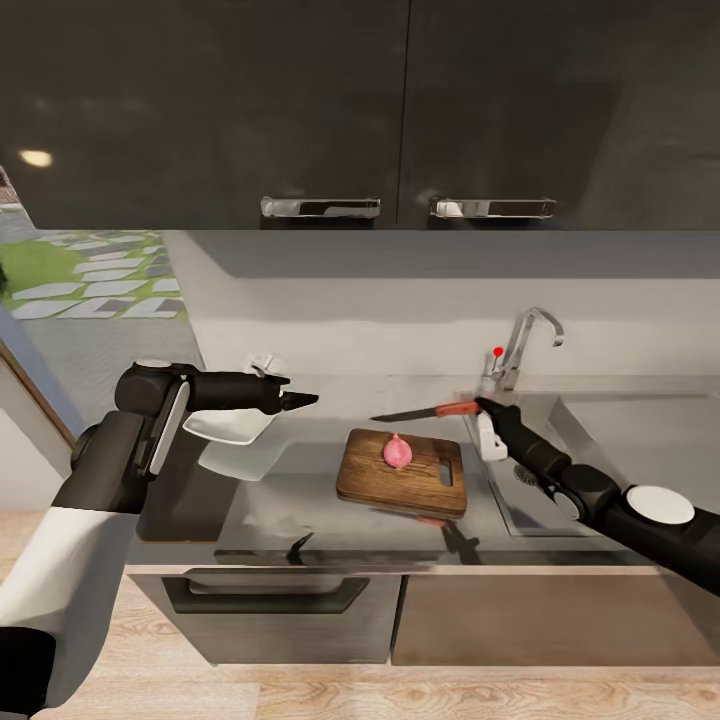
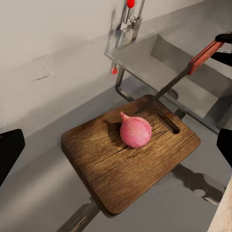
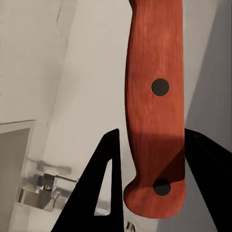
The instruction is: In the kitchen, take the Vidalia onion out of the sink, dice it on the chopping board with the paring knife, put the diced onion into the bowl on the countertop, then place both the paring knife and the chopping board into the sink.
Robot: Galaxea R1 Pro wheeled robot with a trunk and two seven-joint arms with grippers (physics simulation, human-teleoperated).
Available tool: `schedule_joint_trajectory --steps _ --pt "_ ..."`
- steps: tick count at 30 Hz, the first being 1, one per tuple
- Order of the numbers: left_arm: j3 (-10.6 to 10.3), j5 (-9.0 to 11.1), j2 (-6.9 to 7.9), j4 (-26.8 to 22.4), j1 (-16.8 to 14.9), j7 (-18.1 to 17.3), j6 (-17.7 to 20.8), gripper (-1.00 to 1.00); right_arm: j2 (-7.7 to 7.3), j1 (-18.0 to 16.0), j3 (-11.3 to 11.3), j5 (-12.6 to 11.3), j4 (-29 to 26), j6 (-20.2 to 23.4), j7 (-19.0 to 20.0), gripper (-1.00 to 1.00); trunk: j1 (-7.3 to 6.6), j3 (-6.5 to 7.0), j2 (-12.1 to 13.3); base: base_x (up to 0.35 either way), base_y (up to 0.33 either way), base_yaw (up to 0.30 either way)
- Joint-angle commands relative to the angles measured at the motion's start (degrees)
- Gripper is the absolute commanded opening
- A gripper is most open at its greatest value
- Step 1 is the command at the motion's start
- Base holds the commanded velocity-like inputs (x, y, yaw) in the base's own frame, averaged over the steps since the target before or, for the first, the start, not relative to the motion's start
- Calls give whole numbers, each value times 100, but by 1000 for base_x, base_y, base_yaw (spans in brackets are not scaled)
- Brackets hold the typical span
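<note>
The Vidalia onion (image 1: 397, 452), pinkish-red and whole, sits in the middle of the chopping board (image 1: 372, 481) on the countertop (image 1: 300, 505). My right gripper (image 1: 483, 407) is shut on the paring knife (image 1: 455, 409) by its reddish handle (image 3: 155, 111). The dark blade (image 1: 405, 415) points left, level, above the board's far edge. My left gripper (image 1: 303, 400) hangs open above the counter, left of the board, its fingers (image 2: 9, 151) wide apart and holding nothing. From the left wrist view the onion (image 2: 135, 131) lies near the slot handle (image 2: 166, 123). The white bowl (image 1: 228, 428) sits under my left forearm.
The sink (image 1: 640, 430) lies right of the board, with its chrome tap (image 1: 527, 342) and red knob (image 1: 498, 351) at the back wall. Dark upper cabinets (image 1: 320, 110) hang overhead. Bare counter lies in front of the board.
</note>
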Motion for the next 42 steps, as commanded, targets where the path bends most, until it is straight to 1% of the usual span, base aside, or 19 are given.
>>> schedule_joint_trajectory --steps 1,6,7,8,9,14,24,38,42 --pt "-2 -31 2 -5 -7 -35 33 100 -5 -17 69 54 -5 57 -70 -100 4 -13 -13 0 0 0" --pt "-3 -31 2 -13 -7 -35 33 100 2 -17 144 53 23 70 -125 -100 4 -13 -13 0 0 0" --pt "-6 -30 2 -14 -7 -35 33 100 3 -17 186 53 46 72 -134 -100 4 -13 -13 0 0 0" --pt "-9 -31 -6 -15 -7 -35 33 100 5 -17 303 53 89 75 -163 -100 4 -13 -13 0 0 0" --pt "-16 -31 -11 -15 -7 -35 33 100 10 -17 359 53 103 78 -181 -100 4 -13 -13 0 0 0" --pt "-132 -31 -14 -16 -7 -37 33 100 39 -17 469 53 124 79 -209 -100 4 -13 -13 0 0 0" --pt "-417 -30 -15 -30 -7 -35 31 100 82 -17 499 53 129 81 -216 -100 4 -13 -13 0 0 0" --pt "-493 -30 -23 -75 -7 -41 33 100 135 -17 497 53 129 83 -216 -100 4 -13 -13 0 0 0" --pt "-566 -29 -24 -125 -7 -42 33 100 208 -17 493 53 154 83 -216 -100 4 -13 -13 0 0 0"
